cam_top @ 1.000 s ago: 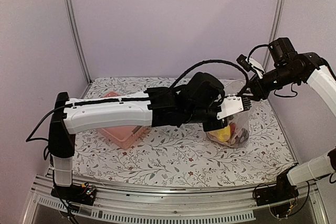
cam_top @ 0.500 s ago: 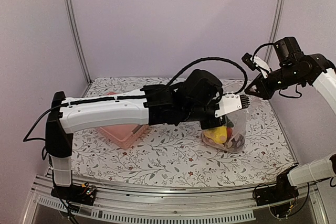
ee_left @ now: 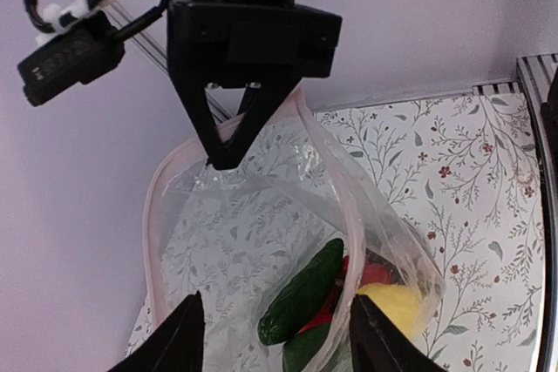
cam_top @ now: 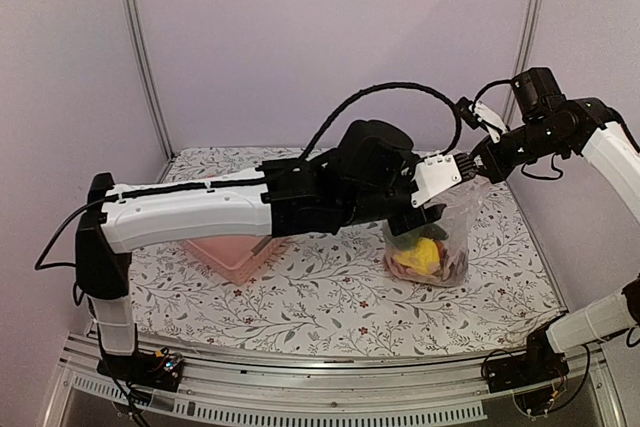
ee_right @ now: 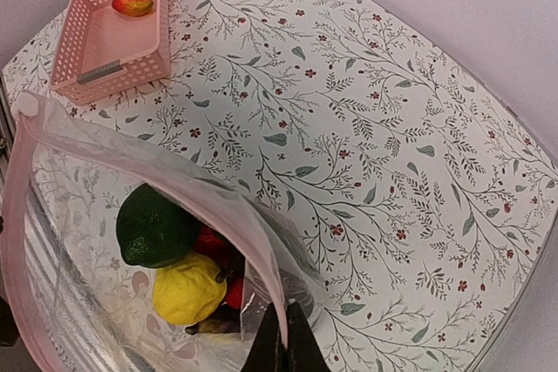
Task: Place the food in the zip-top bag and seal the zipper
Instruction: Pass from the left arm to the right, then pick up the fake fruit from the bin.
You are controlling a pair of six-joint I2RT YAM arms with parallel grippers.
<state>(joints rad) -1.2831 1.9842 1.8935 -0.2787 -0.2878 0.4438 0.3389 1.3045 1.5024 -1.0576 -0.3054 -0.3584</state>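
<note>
The zip-top bag (cam_top: 447, 232) stands on the table's right side, mouth up, held up by my right gripper (ee_right: 285, 348), which is shut on its pinkish zipper (ee_right: 139, 163) rim. In the left wrist view that gripper (ee_left: 224, 152) pinches the far rim. My left gripper (ee_left: 277, 337) hovers open over the bag's mouth, fingers (ee_left: 181, 337) wide apart and nothing between them. Inside the bag lies food: a dark green piece (ee_left: 302, 292), a yellow piece (ee_right: 187, 289) and red pieces (ee_right: 209, 243). The left gripper (cam_top: 425, 215) sits right above the bag.
A pink basket (ee_right: 144, 63) stands at the table's left with one red-orange food piece (ee_right: 132, 3) in it; in the top view the basket (cam_top: 235, 255) is mostly hidden under my left arm. Flowered cloth (ee_right: 366, 128) covers the table. Walls close in behind and right.
My right gripper has shut on the bag's rim. My left gripper has opened over the mouth, and a green piece now lies in the bag.
</note>
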